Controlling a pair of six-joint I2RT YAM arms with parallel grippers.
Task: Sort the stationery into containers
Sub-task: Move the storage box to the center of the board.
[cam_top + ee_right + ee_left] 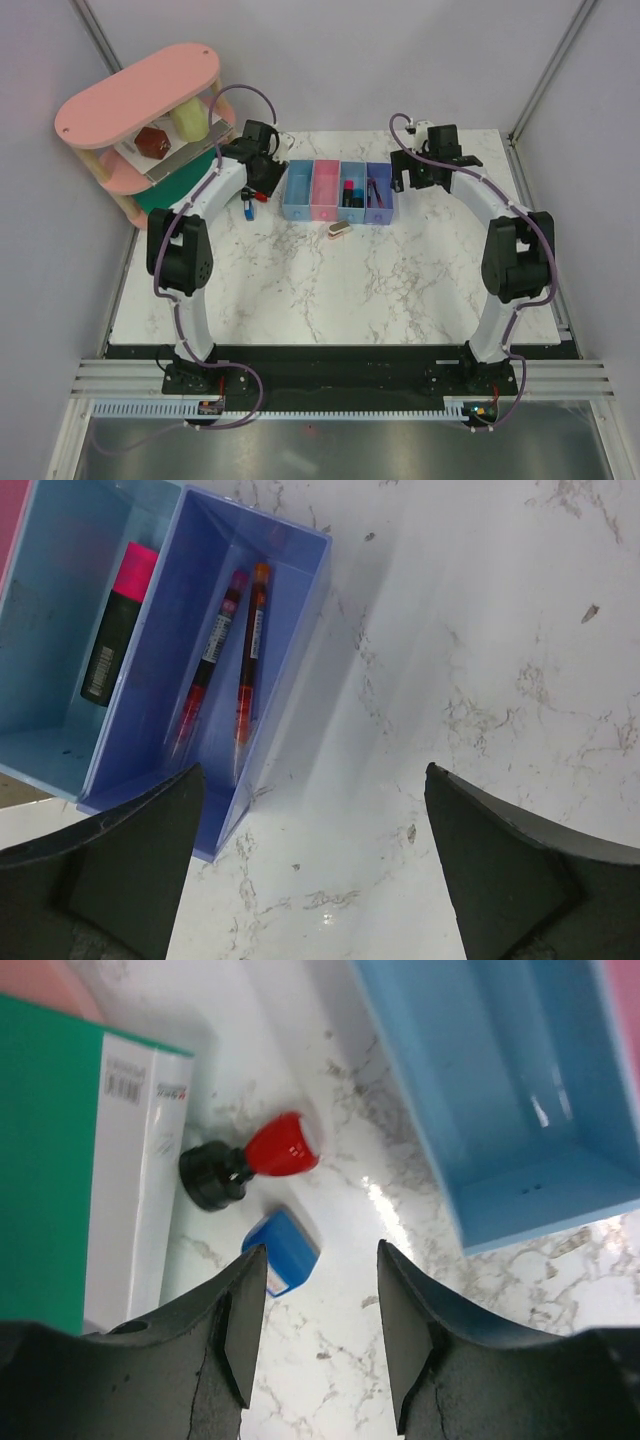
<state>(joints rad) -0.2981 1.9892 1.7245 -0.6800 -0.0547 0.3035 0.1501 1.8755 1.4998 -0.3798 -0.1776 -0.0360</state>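
Four bins stand in a row: light blue, pink, light blue, violet-blue. My left gripper is open over bare marble beside the empty light blue bin. A small blue piece lies just past its left finger, with a red-and-black stamp-like piece beyond. My right gripper is open and empty beside the violet-blue bin, which holds two red pens. A black marker with pink cap lies in the light blue bin. A beige-grey stapler-like block lies in front of the bins.
A flat green board with a white edge lies left of the small pieces. A pink oval tiered shelf stands at the back left with objects on it. The table's right edge runs beside the right arm.
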